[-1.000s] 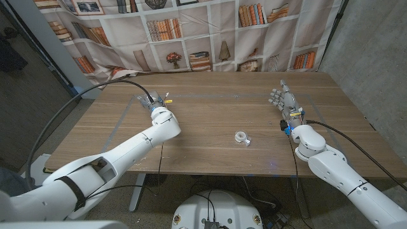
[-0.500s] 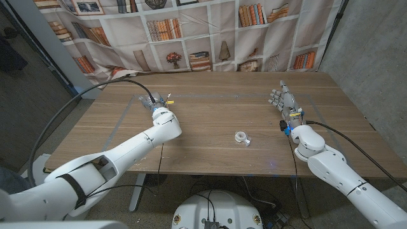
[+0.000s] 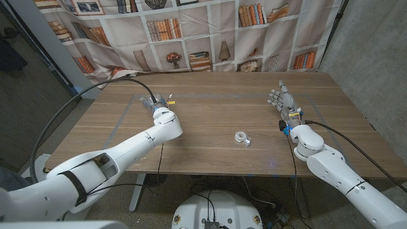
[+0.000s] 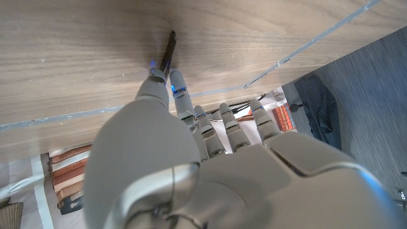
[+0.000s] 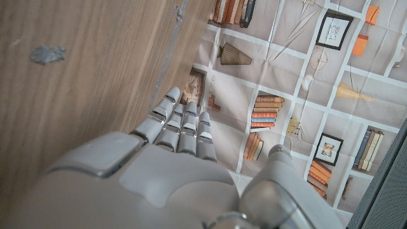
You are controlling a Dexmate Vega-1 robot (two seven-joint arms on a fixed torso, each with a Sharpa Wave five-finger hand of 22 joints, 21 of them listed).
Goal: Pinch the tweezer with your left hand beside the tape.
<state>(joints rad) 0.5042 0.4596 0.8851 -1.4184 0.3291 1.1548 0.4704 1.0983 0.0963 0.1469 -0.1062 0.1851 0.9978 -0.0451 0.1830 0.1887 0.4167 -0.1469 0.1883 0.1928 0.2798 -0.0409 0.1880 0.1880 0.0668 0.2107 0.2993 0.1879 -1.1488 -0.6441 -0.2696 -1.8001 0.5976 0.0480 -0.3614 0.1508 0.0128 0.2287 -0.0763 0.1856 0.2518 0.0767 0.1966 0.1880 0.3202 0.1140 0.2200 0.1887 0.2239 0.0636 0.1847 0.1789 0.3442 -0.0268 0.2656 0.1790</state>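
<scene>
Dark and thin, the tweezer [image 4: 168, 49] is lying on the wooden table [image 3: 210, 121] in the upper left of my head view, at my left hand [image 3: 156, 105]. In the left wrist view I am seeing my thumb and one finger [image 4: 179, 89] reaching onto its near end, tips close together on either side of it, while the other fingers are stretching out side by side clear of it. I cannot tell for certain whether the tips are actually squeezing it. The roll of clear tape [image 3: 241, 137] is sitting near the middle of the frame, well apart from the tweezer. My right hand [image 3: 281, 99] is held on its edge above the table at the right of the frame, fingers straight and slightly apart, holding nothing.
</scene>
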